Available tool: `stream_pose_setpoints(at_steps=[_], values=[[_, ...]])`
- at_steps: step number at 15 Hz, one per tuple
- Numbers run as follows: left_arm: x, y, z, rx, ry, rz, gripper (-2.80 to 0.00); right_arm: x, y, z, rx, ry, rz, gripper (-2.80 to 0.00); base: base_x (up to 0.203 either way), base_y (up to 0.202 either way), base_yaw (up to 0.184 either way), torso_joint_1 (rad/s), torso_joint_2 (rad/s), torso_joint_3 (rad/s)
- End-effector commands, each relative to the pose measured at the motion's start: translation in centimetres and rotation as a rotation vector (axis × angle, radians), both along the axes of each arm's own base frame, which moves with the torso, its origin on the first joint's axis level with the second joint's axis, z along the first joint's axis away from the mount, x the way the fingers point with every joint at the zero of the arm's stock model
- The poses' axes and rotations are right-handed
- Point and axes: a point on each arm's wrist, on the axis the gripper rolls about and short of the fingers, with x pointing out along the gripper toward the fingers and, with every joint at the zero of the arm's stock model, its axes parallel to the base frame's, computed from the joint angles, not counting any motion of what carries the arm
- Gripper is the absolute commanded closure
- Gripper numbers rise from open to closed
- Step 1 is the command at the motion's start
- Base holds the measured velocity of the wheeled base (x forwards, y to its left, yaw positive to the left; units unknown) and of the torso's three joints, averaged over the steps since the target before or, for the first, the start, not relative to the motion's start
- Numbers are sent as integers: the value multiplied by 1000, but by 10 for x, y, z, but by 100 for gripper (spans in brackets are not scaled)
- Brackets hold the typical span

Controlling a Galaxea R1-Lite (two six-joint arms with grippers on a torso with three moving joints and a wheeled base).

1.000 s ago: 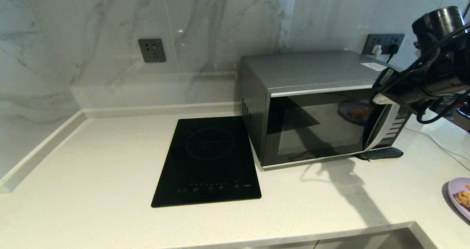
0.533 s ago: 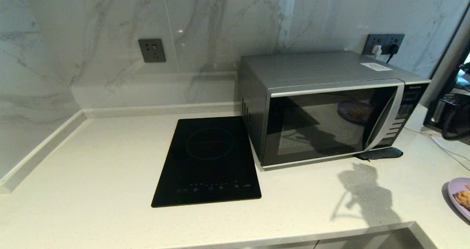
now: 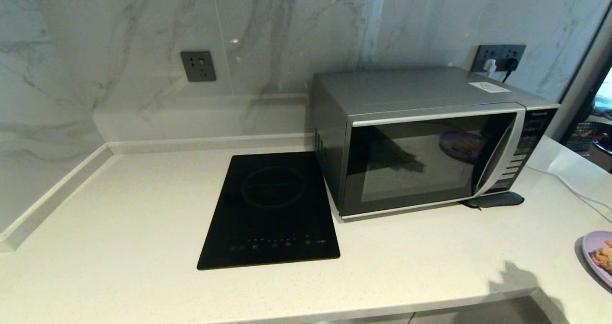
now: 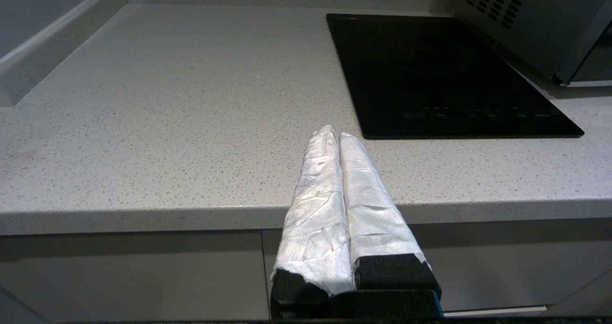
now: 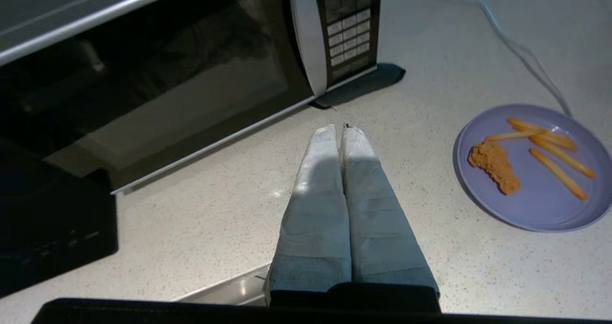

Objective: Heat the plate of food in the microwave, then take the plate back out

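Right arm's dropped out of the head view; right gripper (image 5: 340,129) jaws clenched, empty, near the plate of food (image 5: 530,167) on the speckled counter (image 3: 406,262), microwave (image 3: 430,137) door closed. Left gripper (image 4: 334,134) clenched too.

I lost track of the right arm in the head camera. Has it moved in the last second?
Yes. It was up by the microwave's button panel; now it has left the head view, its shut right gripper above the counter's near edge.

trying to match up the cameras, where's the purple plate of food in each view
Head view: the plate of food is cut off at the right edge, on the countertop right of the microwave.
Left wrist view: not in it.
Right wrist view: the whole plate lies on the countertop, beyond the right pincer and apart from it.
Shared landmark: the microwave's button panel.
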Motion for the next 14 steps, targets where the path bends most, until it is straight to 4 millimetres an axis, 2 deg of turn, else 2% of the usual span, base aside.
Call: stream_pose_setpoints(at_steps=[1, 4, 9, 11, 14], values=[[0, 0, 0, -1, 0, 1, 0, -61, 6, -3, -23, -143, 13, 0, 0, 0, 0, 0, 0, 0], [0, 0, 0, -1, 0, 1, 0, -102, 10, -28, -46, -208, 26, 0, 0, 0, 0, 0, 0, 0], [0, 0, 0, -1, 0, 1, 0, -149, 14, -79, -82, -256, 72, 0, 0, 0, 0, 0, 0, 0], [0, 0, 0, -1, 0, 1, 0, -146, 14, -108, -79, -184, 88, 0, 0, 0, 0, 0, 0, 0], [0, 0, 0, -1, 0, 1, 0, -137, 13, -127, -49, -120, 79, 0, 0, 0, 0, 0, 0, 0]])
